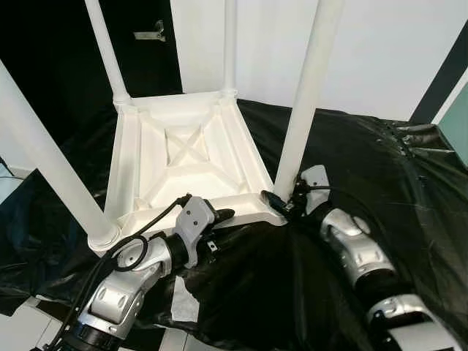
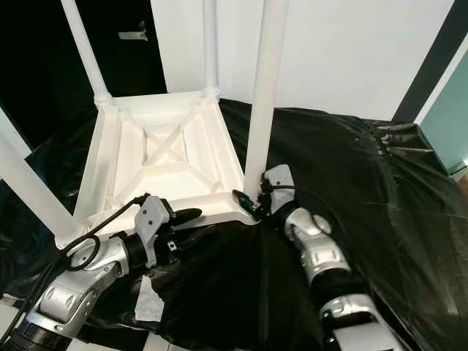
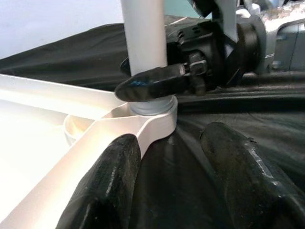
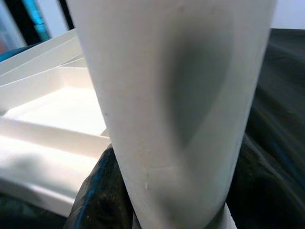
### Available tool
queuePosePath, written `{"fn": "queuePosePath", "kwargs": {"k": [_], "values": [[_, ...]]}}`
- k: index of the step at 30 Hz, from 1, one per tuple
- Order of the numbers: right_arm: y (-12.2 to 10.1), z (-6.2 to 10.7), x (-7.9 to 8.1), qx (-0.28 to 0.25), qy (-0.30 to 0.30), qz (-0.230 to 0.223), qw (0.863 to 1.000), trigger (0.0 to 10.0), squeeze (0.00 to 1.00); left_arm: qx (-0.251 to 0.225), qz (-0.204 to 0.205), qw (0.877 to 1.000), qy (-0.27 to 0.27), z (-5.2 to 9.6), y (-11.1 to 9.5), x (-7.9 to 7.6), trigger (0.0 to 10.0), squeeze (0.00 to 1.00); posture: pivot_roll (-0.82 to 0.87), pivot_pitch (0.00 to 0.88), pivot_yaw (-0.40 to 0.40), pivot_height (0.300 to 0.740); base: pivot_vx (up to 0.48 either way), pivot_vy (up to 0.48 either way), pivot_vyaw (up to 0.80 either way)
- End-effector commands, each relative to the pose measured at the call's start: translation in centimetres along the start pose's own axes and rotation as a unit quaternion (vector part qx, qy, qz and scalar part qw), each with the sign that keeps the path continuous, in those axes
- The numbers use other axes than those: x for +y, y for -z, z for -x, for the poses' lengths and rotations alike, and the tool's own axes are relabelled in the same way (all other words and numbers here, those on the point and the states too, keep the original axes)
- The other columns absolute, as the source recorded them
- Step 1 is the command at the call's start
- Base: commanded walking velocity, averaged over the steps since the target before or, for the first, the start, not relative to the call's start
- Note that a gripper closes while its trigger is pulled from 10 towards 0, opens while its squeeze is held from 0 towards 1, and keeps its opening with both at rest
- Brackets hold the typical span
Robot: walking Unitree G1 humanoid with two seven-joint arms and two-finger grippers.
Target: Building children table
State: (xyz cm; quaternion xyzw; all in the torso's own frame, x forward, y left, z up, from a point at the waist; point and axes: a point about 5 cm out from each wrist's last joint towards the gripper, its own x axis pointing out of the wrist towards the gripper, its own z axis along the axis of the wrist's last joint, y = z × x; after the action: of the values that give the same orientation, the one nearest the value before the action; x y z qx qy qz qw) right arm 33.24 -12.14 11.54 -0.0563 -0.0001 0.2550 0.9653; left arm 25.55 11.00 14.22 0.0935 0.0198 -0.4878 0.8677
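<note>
Black plastic sheeting (image 1: 351,146) covers the floor across the lower and right part of the frame, with a white wall (image 1: 380,51) behind. Nearest, at lower left, the left hand (image 1: 219,215) lies against the near edge of the upturned white tabletop (image 1: 183,157); its two fingers (image 3: 112,186) are spread apart, one pressed to the rim, nothing held between them. At lower centre-right the right hand (image 1: 281,201) is closed around the base of the near right leg (image 1: 303,95), just where the leg meets its corner socket (image 3: 157,119). The tabletop rests underside up in the middle of the frame, cross ribs showing. A second leg (image 1: 44,157) rises from the near left corner, and two more (image 1: 106,47) stand at the far corners toward the top of the frame.

Judging by this, the last leg is being seated or tightened while the left hand steadies the top. The next move likely calls for a firm twist or push at the socket, keeping the leg upright.
</note>
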Motion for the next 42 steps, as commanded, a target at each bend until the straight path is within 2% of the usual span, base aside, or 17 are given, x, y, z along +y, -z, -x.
{"fn": "queuePosePath", "kwargs": {"k": [1, 3, 5, 8, 13, 21, 22, 23, 24, 26, 32, 34, 35, 38, 39, 40, 42], "values": [[1.8, 0.8, 0.2, 0.041, 0.057, -0.009, 0.997, 10.0, 0.00, 0.002, 0.003, 0.999, 0.035, 0.1, 0.2, -0.4, 10.0, 0.00, 0.05, 0.000, -0.036, 0.740, 0.000, 0.000, 0.00], [1.9, 0.7, 0.7, 0.039, 0.074, -0.013, 0.996, 10.0, 0.00, 0.002, 0.003, 0.999, 0.036, 0.1, 0.2, -0.4, 10.0, 0.00, 0.04, 0.000, -0.035, 0.740, 0.000, 0.000, 0.00], [1.8, 0.4, 1.7, 0.041, 0.139, -0.020, 0.989, 10.0, 0.00, 0.002, 0.003, 0.999, 0.039, 0.0, 0.2, -0.3, 10.0, 0.00, 0.04, 0.000, -0.033, 0.740, 0.000, 0.000, 0.00], [1.7, 0.2, 2.5, 0.044, 0.173, -0.037, 0.983, 10.0, 0.00, 0.002, 0.003, 0.999, 0.040, -0.1, 0.2, -0.4, 10.0, 0.00, 0.04, 0.000, -0.035, 0.740, 0.000, 0.000, 0.00], [1.6, -0.1, 3.8, 0.043, 0.161, -0.050, 0.985, 10.0, 0.00, 0.000, 0.003, 0.999, 0.040, -0.1, 0.1, -0.4, 10.0, 0.00, 0.05, 0.000, -0.037, 0.740, 0.000, 0.000, 0.00], [1.0, 0.2, 3.9, 0.035, 0.161, -0.045, 0.985, 10.0, 0.00, 0.000, 0.002, 0.999, 0.035, 0.0, 0.0, -0.5, 10.0, 0.00, 0.05, 0.000, -0.044, 0.740, 0.000, 0.000, 0.00], [1.0, 0.3, 3.8, 0.035, 0.159, -0.044, 0.986, 10.0, 0.44, -0.001, 0.002, 0.999, 0.034, 0.0, 0.0, -0.6, 10.0, 0.00, 0.06, 0.000, -0.047, 0.740, 0.000, 0.000, 0.00], [1.0, 0.3, 3.8, 0.035, 0.159, -0.044, 0.986, 10.0, 0.44, -0.001, 0.002, 0.999, 0.034, 0.0, 0.0, -0.6, 10.0, 0.00, 0.06, 0.000, -0.047, 0.740, 0.000, 0.000, 0.00], [1.0, 0.4, 3.6, 0.030, 0.157, -0.045, 0.986, 10.0, 1.00, -0.001, 0.003, 0.999, 0.034, 0.0, 0.0, -0.6, 10.0, 0.00, 0.06, 0.000, -0.053, 0.740, 0.000, 0.000, 0.00], [0.9, 0.5, 3.5, 0.027, 0.152, -0.045, 0.987, 10.0, 1.00, -0.001, 0.004, 0.999, 0.034, 0.0, 0.0, -0.7, 10.0, 0.00, 0.06, 0.000, -0.053, 0.740, 0.000, 0.000, 0.00], [0.0, 2.4, 2.4, -0.016, 0.089, -0.046, 0.995, 10.0, 1.00, -0.002, 0.006, 0.999, 0.032, -0.1, 0.1, -0.8, 10.0, 0.00, 0.06, 0.000, -0.062, 0.740, 0.000, 0.000, 0.00], [0.0, 3.4, 1.7, -0.025, 0.055, -0.043, 0.997, 10.0, 1.00, -0.002, 0.005, 0.999, 0.032, -0.1, 0.1, -0.7, 10.0, 0.00, 0.06, 0.000, -0.061, 0.740, 0.000, 0.000, 0.00], [0.0, 4.0, 1.3, -0.028, 0.019, -0.041, 0.999, 10.0, 1.00, -0.002, 0.005, 0.999, 0.032, -0.1, 0.1, -0.7, 10.0, 0.00, 0.05, 0.000, -0.058, 0.740, 0.000, 0.000, 0.00], [-0.1, 4.4, 0.9, -0.027, -0.020, -0.029, 0.999, 10.0, 1.00, -0.001, 0.005, 0.999, 0.033, -0.1, 0.1, -0.6, 10.0, 0.00, 0.05, 0.000, -0.054, 0.740, 0.000, 0.000, 0.00], [-0.1, 4.5, 0.7, -0.026, -0.035, -0.028, 0.999, 10.0, 0.73, -0.001, 0.004, 0.999, 0.034, -0.1, 0.1, -0.6, 10.0, 0.00, 0.05, 0.000, -0.054, 0.740, 0.000, 0.000, 0.00], [-0.2, 4.6, 0.5, -0.025, -0.055, -0.022, 0.998, 10.0, 0.00, -0.001, 0.004, 0.999, 0.035, -0.1, 0.1, -0.6, 10.0, 0.00, 0.04, 0.000, -0.049, 0.740, 0.000, 0.000, 0.00], [-0.2, 4.6, 0.3, -0.023, -0.068, -0.017, 0.997, 10.0, 0.00, -0.001, 0.004, 0.999, 0.036, -0.2, 0.0, -0.6, 10.0, 0.00, 0.04, 0.000, -0.049, 0.740, 0.000, 0.000, 0.00]]}}
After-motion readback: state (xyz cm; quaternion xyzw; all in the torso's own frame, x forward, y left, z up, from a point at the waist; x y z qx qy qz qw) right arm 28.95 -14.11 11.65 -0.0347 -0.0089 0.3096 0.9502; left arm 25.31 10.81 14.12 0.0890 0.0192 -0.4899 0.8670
